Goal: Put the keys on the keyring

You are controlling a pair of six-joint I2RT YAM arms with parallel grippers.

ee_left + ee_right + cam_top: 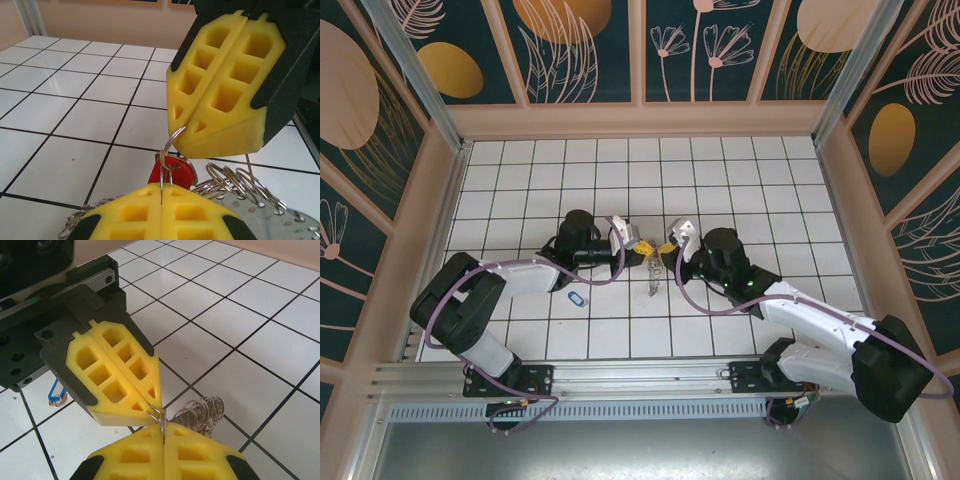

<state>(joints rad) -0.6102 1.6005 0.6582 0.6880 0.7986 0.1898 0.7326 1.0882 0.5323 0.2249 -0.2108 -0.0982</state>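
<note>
Left wrist: left gripper (161,191), right gripper (184,131) clamped on small split ring (166,145); may slip under uneven tugging, dropping red key (176,172).

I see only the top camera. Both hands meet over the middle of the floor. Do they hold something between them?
Observer: Yes. In the left wrist view, the left hand and the right hand, both shut, pinch one small split ring.
Operator: Is any key on it?
Observer: A red key hangs from that ring, close to the left hand.
Operator: Anything else near?
Observer: A cluster of wire loops, just beyond the hands in the right wrist view.
</note>
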